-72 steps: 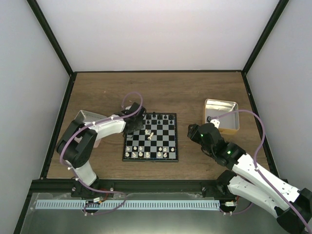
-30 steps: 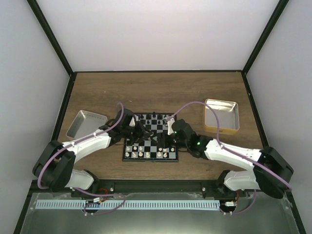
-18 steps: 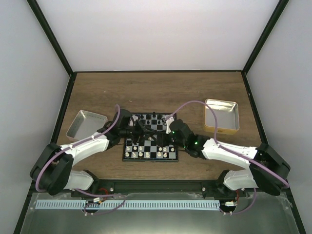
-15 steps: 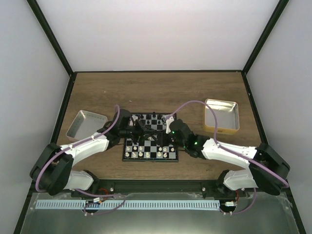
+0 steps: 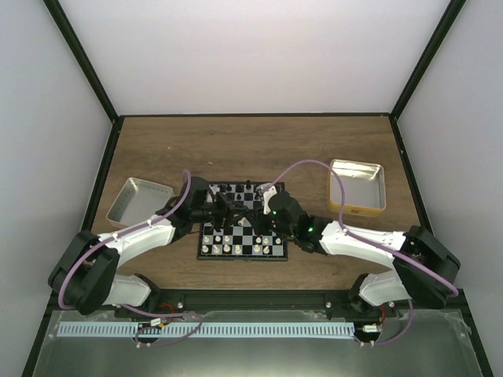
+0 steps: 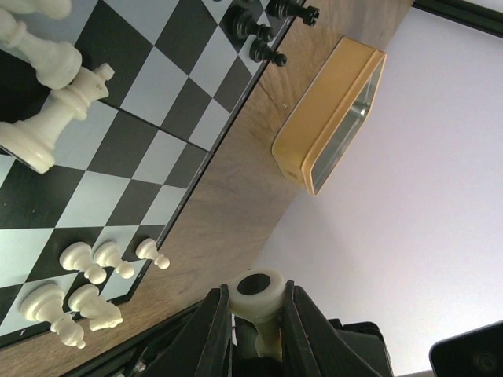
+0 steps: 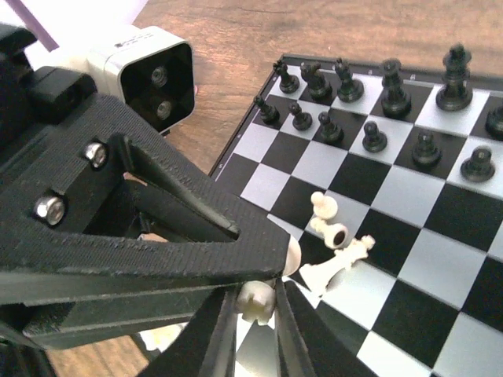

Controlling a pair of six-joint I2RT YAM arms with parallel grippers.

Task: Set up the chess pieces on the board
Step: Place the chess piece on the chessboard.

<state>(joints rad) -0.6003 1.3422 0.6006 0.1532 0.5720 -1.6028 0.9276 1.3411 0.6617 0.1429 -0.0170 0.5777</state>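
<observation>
Black pieces fill the board's far rows beyond both claws. White strays lie just ahead of the right claw, which is clamped on a white piece. The left claw pinches a cream piece. I judge the task well along, with White's ranks unfinished.

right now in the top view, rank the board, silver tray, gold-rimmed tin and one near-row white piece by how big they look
1. board
2. gold-rimmed tin and silver tray: too close to rank
3. white piece on the near row, by far the smallest
</observation>
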